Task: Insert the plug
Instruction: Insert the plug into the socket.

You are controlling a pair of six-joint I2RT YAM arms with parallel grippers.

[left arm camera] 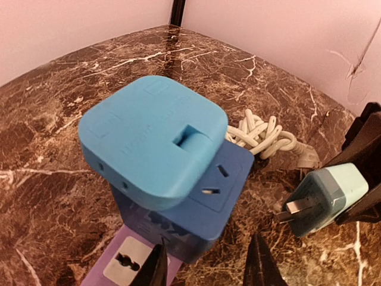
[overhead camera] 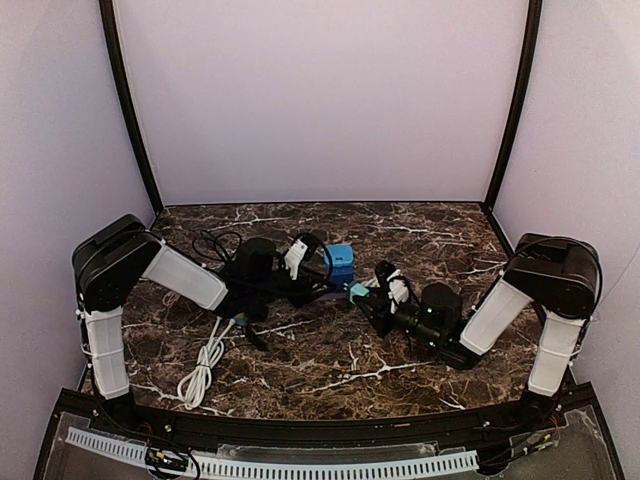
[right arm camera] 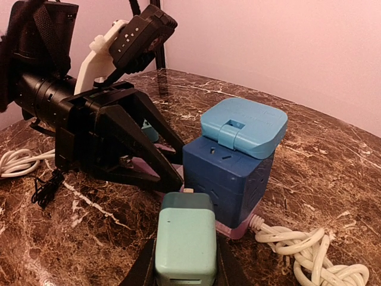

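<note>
The socket block (overhead camera: 340, 262) is a dark blue cube (left arm camera: 220, 190) with a light blue lid (left arm camera: 155, 128) on a purple base (left arm camera: 113, 265). My right gripper (right arm camera: 186, 262) is shut on a pale teal plug (right arm camera: 186, 238). The plug (left arm camera: 324, 199) hangs just right of the cube, its metal prongs aimed at the slotted face and a short gap away. My left gripper (left arm camera: 208, 256) sits low at the cube's near corner. Its left finger (left arm camera: 156, 265) overlaps the purple base, and its right finger (left arm camera: 261, 262) stands over bare marble.
A knotted white cable (left arm camera: 262, 134) lies on the marble to the right of the cube (right arm camera: 229, 173); its bundle (right arm camera: 309, 250) sits by the base. Another white cord (overhead camera: 203, 368) trails toward the near left edge. Black leads (overhead camera: 215, 245) loop near the left arm. Pale walls close three sides.
</note>
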